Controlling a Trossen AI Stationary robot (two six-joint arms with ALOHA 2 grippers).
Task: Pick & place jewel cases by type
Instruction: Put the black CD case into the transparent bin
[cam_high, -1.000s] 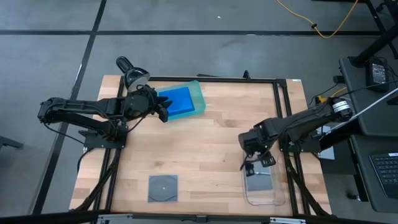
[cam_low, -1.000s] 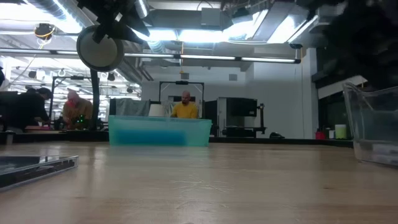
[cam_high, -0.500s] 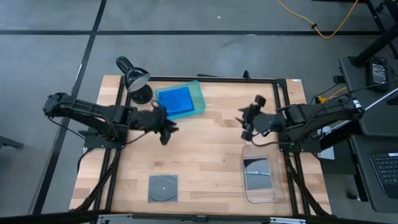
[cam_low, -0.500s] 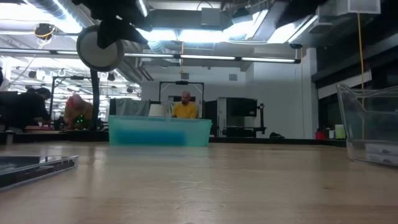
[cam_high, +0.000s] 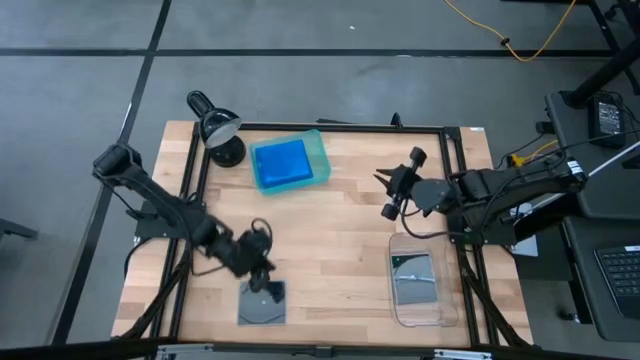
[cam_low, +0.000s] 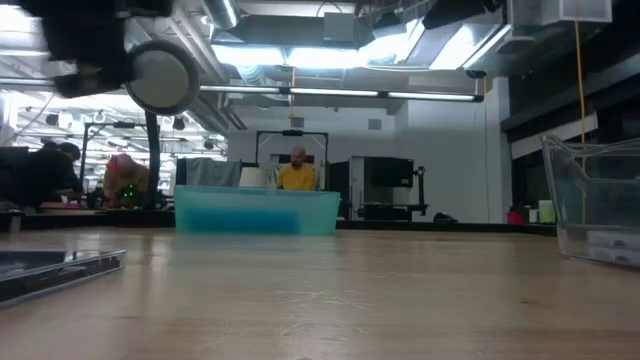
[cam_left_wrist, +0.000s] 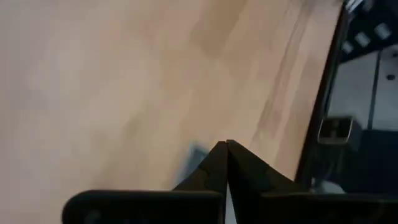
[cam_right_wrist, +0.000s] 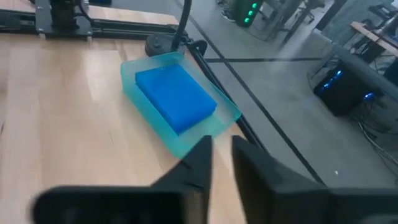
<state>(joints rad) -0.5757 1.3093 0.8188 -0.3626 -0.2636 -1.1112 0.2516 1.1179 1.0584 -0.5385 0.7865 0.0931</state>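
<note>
1. Though I look for brands or labels, no writing on any case or tray can be read.
2. My left gripper (cam_high: 268, 281) hangs low over the near-left part of the table (cam_high: 340, 235), at the far edge of the grey case (cam_high: 262, 302); its fingers (cam_left_wrist: 214, 163) are pressed together with nothing between them.
3. That grey case is square and grey-clear, a round disc showing through it, and it lies flat near the table's near edge.
4. My right gripper (cam_high: 390, 190) is raised over the right half of the table, pointing left toward the green tray (cam_high: 318, 160); its fingers (cam_right_wrist: 198, 163) stand a narrow gap apart and hold nothing.
5. The blue cases (cam_high: 281, 162) lie as a bright blue rectangular stack inside the green tray, at the far side left of centre.
6. More grey cases (cam_high: 413, 278) lie in the clear tray (cam_high: 398, 312) at the near right; I cannot count them.
7. A black lamp (cam_high: 216, 128) stands at the far-left corner, just beside the green tray.
</note>
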